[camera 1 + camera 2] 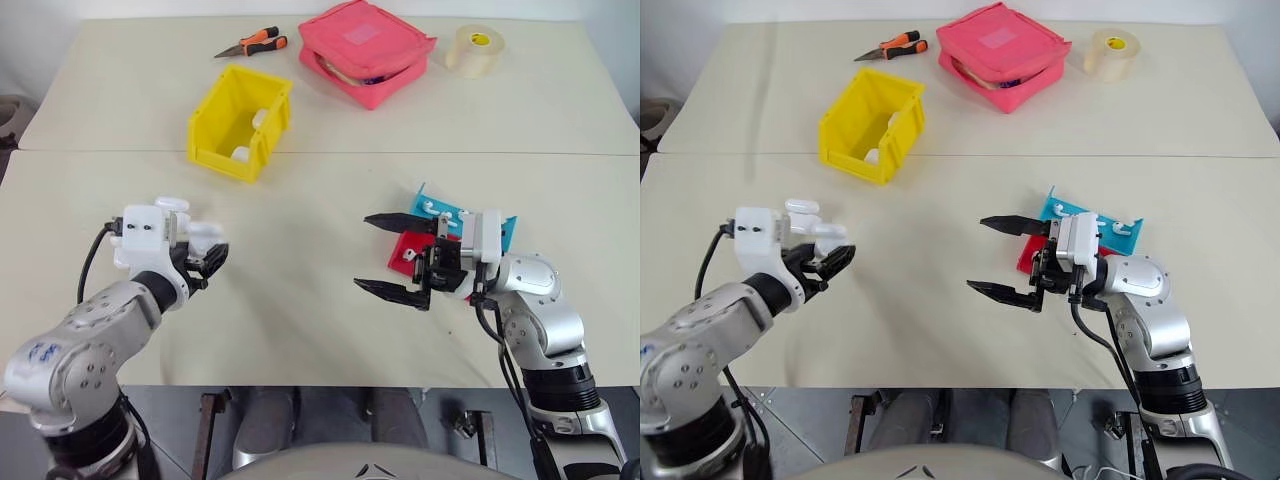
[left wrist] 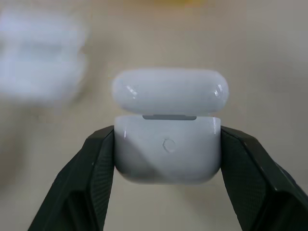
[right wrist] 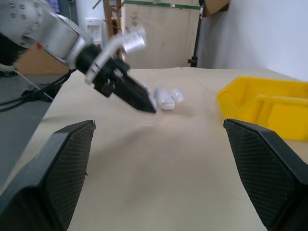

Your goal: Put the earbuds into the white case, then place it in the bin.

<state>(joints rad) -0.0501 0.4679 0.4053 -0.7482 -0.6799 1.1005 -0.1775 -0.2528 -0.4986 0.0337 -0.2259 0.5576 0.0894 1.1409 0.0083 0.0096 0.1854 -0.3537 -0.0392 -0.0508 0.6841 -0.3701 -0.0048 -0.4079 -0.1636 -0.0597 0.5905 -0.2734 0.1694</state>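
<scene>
My left gripper (image 2: 167,137) is shut on the white case (image 2: 167,153), whose lid (image 2: 170,90) stands open above the body. In the head views that gripper (image 1: 212,258) hovers low over the table's left side. My right gripper (image 1: 362,252) stands open with nothing between its fingers, pointing left just in front of a red-and-blue tray (image 1: 412,244). Tiny white earbuds (image 1: 431,207) lie on the tray's blue part. The yellow bin (image 1: 209,116) sits further back on the left, with white cases (image 1: 242,154) inside it.
More white cases (image 1: 172,204) lie beside my left hand. At the back are a pink zip pouch (image 1: 365,48), orange-handled pliers (image 1: 255,43) and a roll of tape (image 1: 474,50). A seam (image 1: 400,153) runs across the table under the bin.
</scene>
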